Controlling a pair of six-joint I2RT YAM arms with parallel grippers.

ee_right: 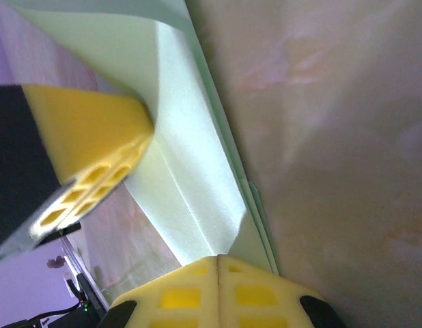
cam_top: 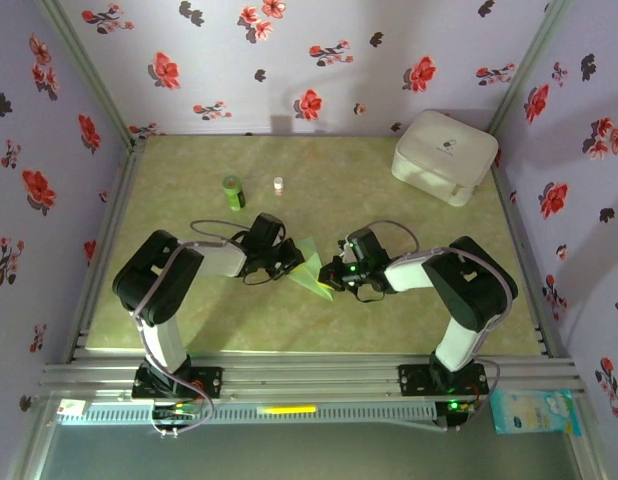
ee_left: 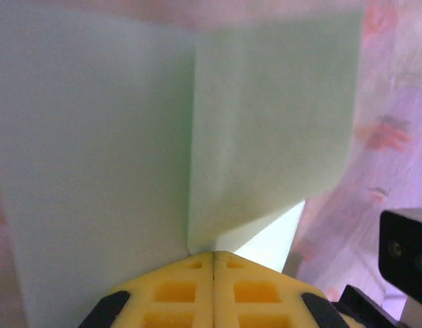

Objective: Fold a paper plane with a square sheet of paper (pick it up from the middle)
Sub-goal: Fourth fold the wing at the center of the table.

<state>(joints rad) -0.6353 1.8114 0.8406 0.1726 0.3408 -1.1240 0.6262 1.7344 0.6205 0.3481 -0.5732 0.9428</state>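
Near edge of the worktop is bare, no trouble there. Middle is where you watch: the paper plane, part-folded, lies between both arms on the worktop. Left gripper, shut and empty, presses on the sheet from above; in the left wrist view the yellow pads meet right at the foot of a vertical crease in the paper plane. Right gripper, shut and empty, holds down the layered edge, pads pressed together in the right wrist view, with the left gripper's finger very near. Risks as I judge them: drag the shut tips too hard and thin paper tears; twist either wrist and the crease goes crooked or the layers fan out; lift off one side early and the fold opens; the fingers sit close enough to knock. Farther back, the light green bottle, the small white bottle and the white case stand well apart, low risk.
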